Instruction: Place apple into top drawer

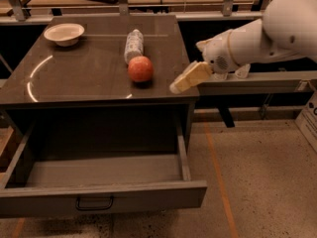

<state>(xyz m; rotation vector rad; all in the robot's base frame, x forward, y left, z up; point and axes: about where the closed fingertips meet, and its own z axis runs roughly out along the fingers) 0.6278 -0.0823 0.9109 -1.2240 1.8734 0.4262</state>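
Observation:
The apple, round and red-orange, sits on the dark cabinet top near its right half, just in front of a white plastic bottle lying on its side. The top drawer is pulled wide open below, grey inside and holding nothing, with a dark bail handle on its front panel. My gripper, with tan fingers on a white arm, hovers at the cabinet's right edge, a short way right of the apple and at about its height. It holds nothing.
A white bowl stands at the back left of the cabinet top. Shelving with clutter runs behind the cabinet. A cardboard box stands on the floor at the far right. An orange line runs along the floor.

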